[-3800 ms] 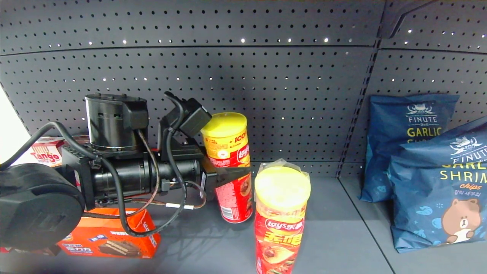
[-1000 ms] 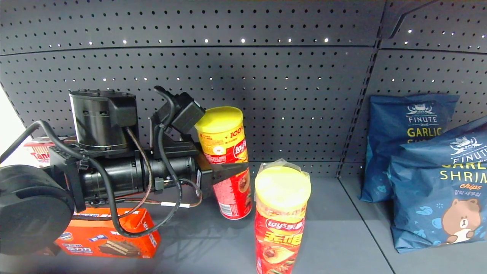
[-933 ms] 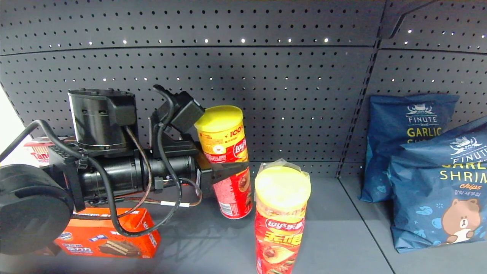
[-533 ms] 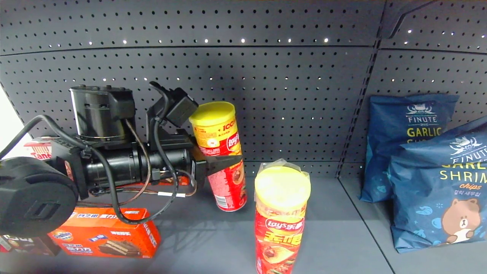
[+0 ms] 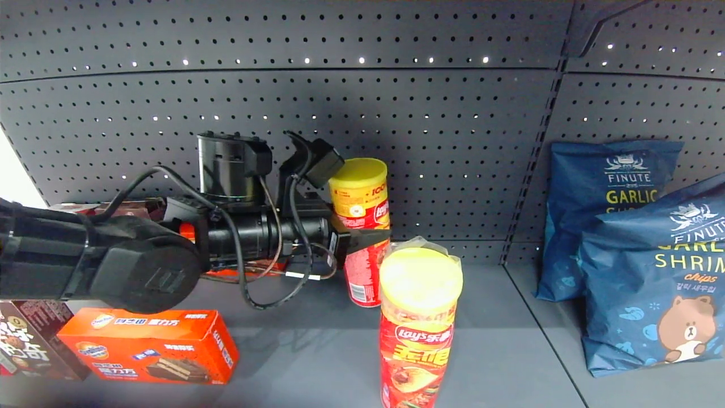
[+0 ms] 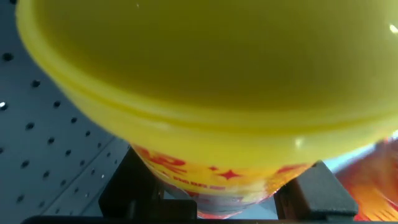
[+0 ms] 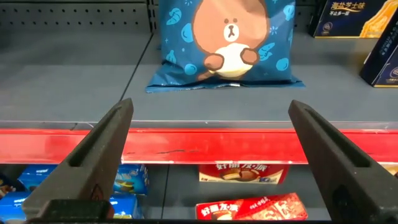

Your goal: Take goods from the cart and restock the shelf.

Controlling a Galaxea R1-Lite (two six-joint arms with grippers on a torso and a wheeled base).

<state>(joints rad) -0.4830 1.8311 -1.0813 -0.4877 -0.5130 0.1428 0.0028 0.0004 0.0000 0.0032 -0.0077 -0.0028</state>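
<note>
Left gripper (image 5: 371,237) pinches a chip can (image 5: 360,195) (yellow lid on); right gripper (image 7: 210,111) spread wide.

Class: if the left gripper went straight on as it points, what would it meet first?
Probably the rear blue snack bag; the front yellow-lidded can seems nearer the camera, but depth is unclear.

**Stock lines the shelf (image 5: 498,351)**

On your right, a blue bag (image 5: 600,226) stands behind a bear bag (image 5: 651,294). At your left an orange box (image 5: 150,352) lies flat beside a dark box (image 5: 25,345). A front can (image 5: 419,334) stands upright, centre.
</note>
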